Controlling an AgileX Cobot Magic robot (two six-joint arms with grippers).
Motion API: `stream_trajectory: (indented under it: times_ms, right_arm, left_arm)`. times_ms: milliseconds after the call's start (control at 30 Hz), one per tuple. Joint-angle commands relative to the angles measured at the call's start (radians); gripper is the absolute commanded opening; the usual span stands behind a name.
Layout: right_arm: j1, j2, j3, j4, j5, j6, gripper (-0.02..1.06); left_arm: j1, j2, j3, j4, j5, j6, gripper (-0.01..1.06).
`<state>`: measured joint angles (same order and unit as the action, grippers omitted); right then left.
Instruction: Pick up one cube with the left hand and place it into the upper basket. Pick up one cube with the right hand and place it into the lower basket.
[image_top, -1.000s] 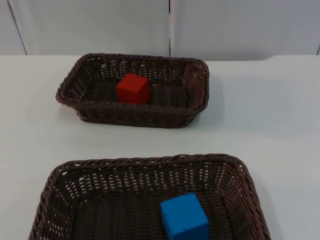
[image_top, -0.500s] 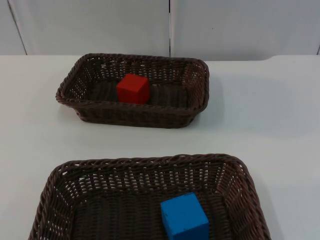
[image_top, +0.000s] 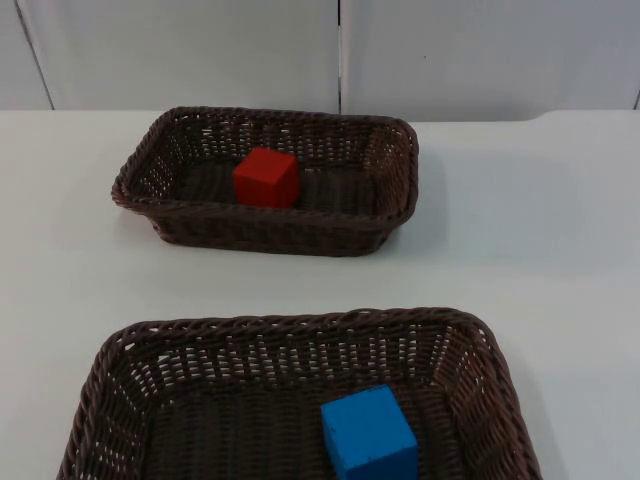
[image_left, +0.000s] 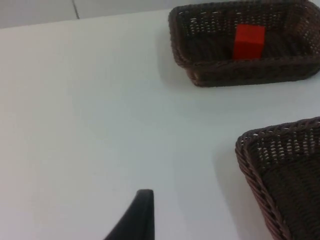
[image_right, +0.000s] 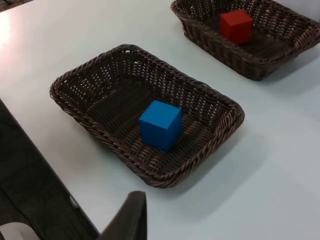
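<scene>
A red cube (image_top: 266, 178) lies inside the upper wicker basket (image_top: 270, 215), left of its middle. A blue cube (image_top: 369, 433) lies in the lower wicker basket (image_top: 290, 322), towards its right side. The left wrist view shows the red cube (image_left: 248, 42) in the upper basket (image_left: 240, 75) and a corner of the lower basket (image_left: 250, 165); my left gripper (image_left: 137, 220) hangs over bare table, well away from both. My right gripper (image_right: 131, 217) hovers beside the lower basket (image_right: 100, 132), apart from the blue cube (image_right: 160, 125). Both arms wait.
The white table (image_top: 530, 220) stretches bare to the right of both baskets. A grey partition wall (image_top: 340, 50) closes the back. In the right wrist view the table's edge drops to dark floor (image_right: 30, 175) close to the lower basket.
</scene>
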<state>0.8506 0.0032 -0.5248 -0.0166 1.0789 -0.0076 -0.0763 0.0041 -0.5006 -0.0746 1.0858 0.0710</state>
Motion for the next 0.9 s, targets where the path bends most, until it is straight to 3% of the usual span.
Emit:
stream_trajectory:
  times_ms: [0,233,600,867]
  right_arm:
    - [-0.003,-0.003,0.008,0.0,-0.002,0.0,1.05]
    - [-0.003,-0.003,0.008,0.0,-0.002,0.0,1.05]
    - [-0.015,-0.003,0.008,0.0,-0.002,0.0,1.05]
    - [-0.187,-0.003,0.008,0.0,-0.002,0.0,1.05]
  left_arm:
    - [0.025,-0.004,0.004,-0.002,-0.009,-0.005,1.0]
    - [0.104,-0.004,0.004,0.0,-0.009,-0.005,1.0]
    - [0.125,-0.004,0.004,0.011,-0.009,-0.005,1.0]
    - [0.125,-0.004,0.004,0.011,-0.009,-0.005,1.0]
